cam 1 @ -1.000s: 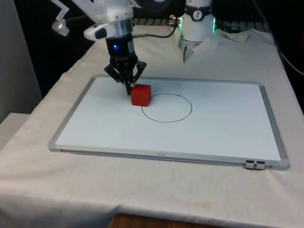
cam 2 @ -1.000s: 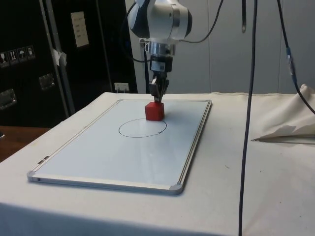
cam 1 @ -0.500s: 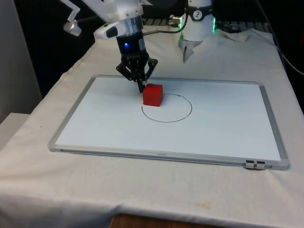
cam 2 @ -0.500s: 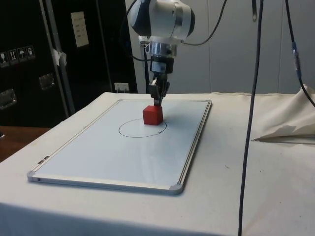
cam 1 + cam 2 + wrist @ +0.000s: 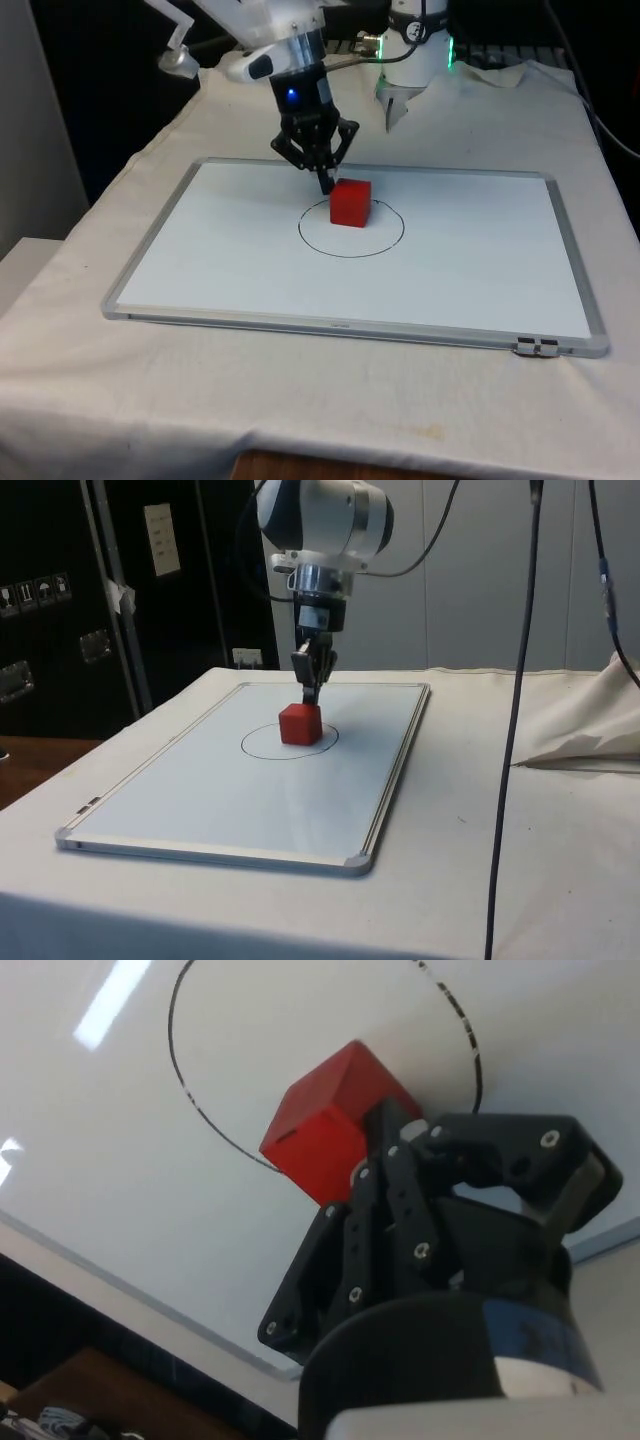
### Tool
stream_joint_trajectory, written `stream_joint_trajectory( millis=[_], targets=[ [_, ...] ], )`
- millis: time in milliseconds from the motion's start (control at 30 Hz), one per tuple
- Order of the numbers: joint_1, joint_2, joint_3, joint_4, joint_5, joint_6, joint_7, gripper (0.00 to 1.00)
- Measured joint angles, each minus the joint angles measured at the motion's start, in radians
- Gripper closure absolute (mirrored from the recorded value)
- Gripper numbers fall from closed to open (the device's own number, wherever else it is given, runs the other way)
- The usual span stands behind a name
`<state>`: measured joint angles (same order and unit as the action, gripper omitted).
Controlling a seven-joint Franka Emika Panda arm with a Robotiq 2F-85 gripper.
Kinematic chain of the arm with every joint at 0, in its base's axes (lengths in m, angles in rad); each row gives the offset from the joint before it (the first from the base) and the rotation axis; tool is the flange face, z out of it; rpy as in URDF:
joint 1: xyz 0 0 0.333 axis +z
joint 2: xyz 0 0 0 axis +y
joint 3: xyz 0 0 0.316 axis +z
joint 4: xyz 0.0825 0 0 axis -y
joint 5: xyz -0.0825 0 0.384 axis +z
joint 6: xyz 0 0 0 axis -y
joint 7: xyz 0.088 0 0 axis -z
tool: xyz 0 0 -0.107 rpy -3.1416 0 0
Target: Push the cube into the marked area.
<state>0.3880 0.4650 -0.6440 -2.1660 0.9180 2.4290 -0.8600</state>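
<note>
red cube (image 5: 351, 202), matte, sharp-edged, inside the hand-drawn black circle (image 5: 385, 245) near its far rim, on a glossy whiteboard (image 5: 220, 250) with grey metal frame; black gripper (image 5: 325, 185), fingers pressed together, tip touching cube's face on the front view's left; contact point partly hidden in side view

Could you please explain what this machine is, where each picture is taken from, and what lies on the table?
This is a white robot arm ending in a black two-finger hand. One picture looks across the table at the robot, one from the table's side, and one from a camera on its wrist. On the white cloth lies a flat whiteboard with a metal frame, with a thin black drawn circle on it. A small red cube sits inside the circle, near its rim. The hand holds nothing: its closed fingertips press against the cube's side to slide it.
</note>
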Motion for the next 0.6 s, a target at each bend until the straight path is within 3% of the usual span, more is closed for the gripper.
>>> stream_joint_trajectory(
  millis=[367, 600],
  targets=[
    [0.003, -0.023, 0.017, -0.002, -0.001, 0.004, 0.014, 1.0],
    [0.003, -0.054, 0.012, 0.009, -0.044, -0.003, 0.035, 1.0]
  ],
)
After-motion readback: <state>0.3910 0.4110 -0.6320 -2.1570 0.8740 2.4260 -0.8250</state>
